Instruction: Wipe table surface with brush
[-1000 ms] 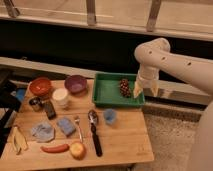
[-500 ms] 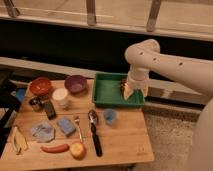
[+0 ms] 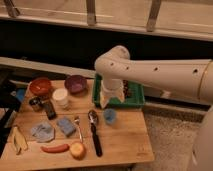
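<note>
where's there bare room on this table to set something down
Biggest bare patch: the light tan wooden tabletop right of the black-handled brush, in front of the small blue cup. Left of the brush is crowded. The claw hangs at the left end of the green rectangular tray.

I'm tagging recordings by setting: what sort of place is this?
Probably a robot test area: a plank table laid with a purple bowl and a brush, railing behind, the gripper at the green tray.
</note>
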Available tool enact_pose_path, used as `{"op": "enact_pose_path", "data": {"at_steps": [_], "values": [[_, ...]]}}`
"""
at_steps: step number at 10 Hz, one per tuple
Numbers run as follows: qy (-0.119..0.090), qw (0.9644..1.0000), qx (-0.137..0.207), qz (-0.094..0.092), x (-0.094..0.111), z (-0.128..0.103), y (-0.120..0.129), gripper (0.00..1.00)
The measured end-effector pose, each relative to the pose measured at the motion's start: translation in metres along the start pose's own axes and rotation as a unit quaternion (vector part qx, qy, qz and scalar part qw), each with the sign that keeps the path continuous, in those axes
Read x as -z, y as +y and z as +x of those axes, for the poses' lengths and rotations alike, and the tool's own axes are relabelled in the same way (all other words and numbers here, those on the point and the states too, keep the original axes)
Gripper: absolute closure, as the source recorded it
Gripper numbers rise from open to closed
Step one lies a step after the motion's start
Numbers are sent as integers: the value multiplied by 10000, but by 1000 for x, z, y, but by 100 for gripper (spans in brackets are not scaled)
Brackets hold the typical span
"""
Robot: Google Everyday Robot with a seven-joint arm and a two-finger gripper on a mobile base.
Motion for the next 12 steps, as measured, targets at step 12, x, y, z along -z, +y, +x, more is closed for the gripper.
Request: {"op": "enact_pose_path", "data": {"at_steps": [12], "values": [[188,9980,501,-342,-35,9,111,35]]}}
